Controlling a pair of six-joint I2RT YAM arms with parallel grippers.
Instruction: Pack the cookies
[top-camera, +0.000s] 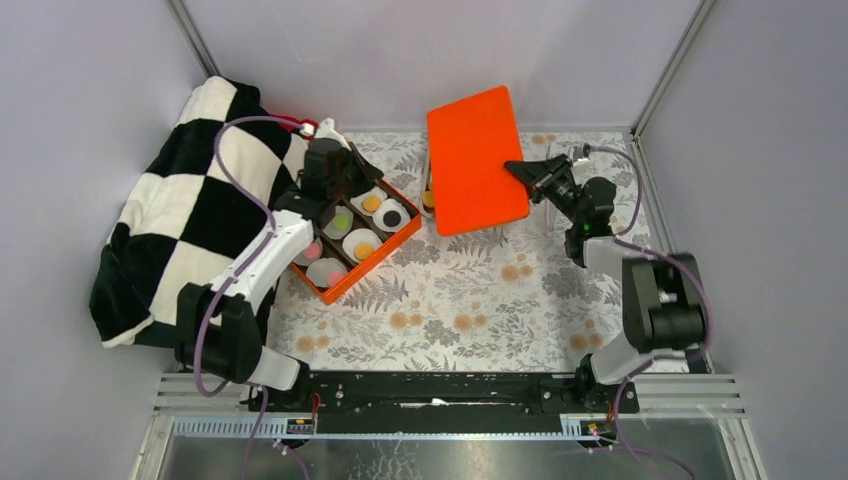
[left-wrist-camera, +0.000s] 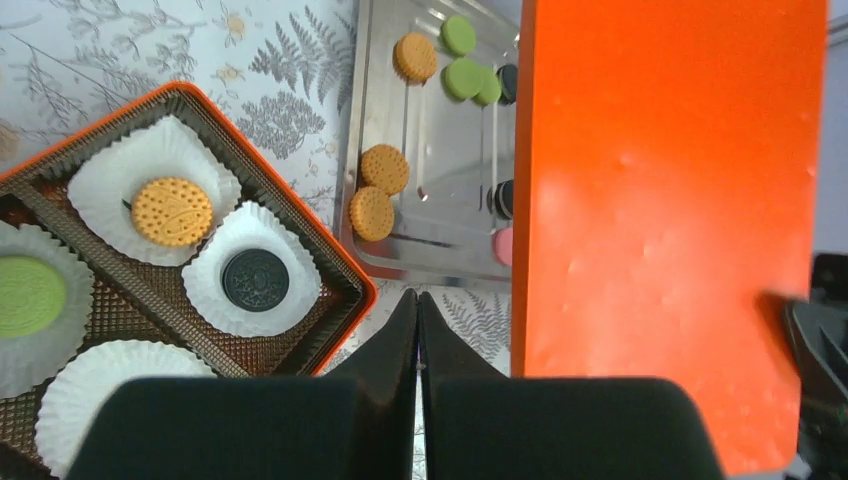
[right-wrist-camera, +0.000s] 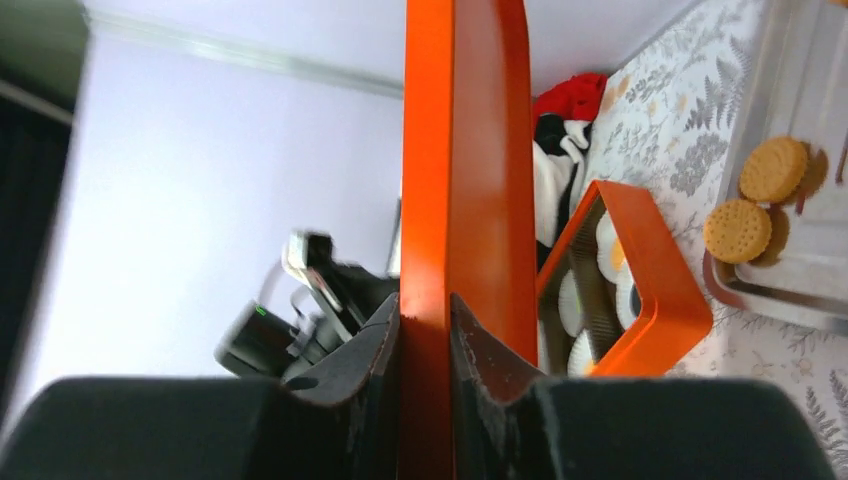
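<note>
An orange box (top-camera: 385, 258) holds white paper cups with cookies: orange (left-wrist-camera: 172, 211), black (left-wrist-camera: 255, 279), green and pink. More cookies lie on a metal tray (left-wrist-camera: 440, 200), among them orange (left-wrist-camera: 384, 168), green (left-wrist-camera: 462, 78) and pink (left-wrist-camera: 503, 245). My left gripper (left-wrist-camera: 418, 300) is shut on nothing, above the table just off the box's corner. My right gripper (right-wrist-camera: 425, 300) is shut on the edge of the flat orange lid (top-camera: 478, 160), held tilted over the tray and hiding most of it from above.
A black-and-white checkered blanket (top-camera: 190, 210) is heaped at the left, beside the box, with a red item (top-camera: 290, 122) at its top. Enclosure walls stand close on all sides. The floral tablecloth (top-camera: 470, 300) covers the table.
</note>
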